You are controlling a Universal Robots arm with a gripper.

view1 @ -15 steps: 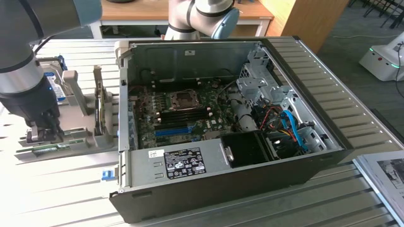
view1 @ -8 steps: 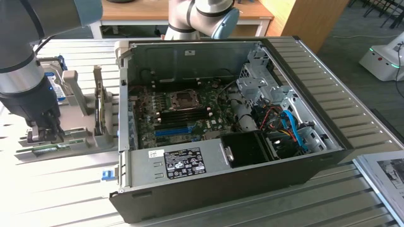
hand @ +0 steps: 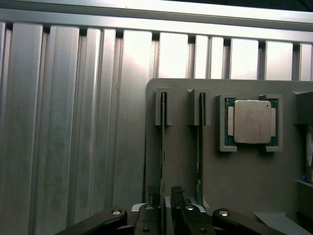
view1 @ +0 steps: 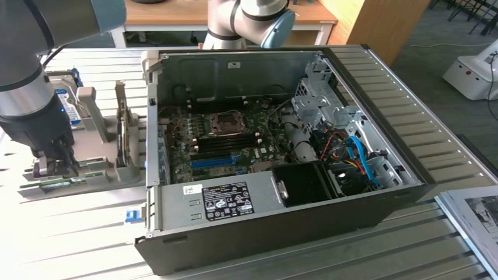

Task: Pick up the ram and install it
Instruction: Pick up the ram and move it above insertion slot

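end effector [hand: 165, 198] released, jaws astride the ram [hand: 163, 147], ram edgewise in grey holder [hand: 244, 181]

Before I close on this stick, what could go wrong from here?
1. The open hand straddles the ram, which stands on edge in a narrow slot of the holder. A lift that is not straight could bind it there.
2. A second board stands edge-up close alongside, so the hand might nudge it.
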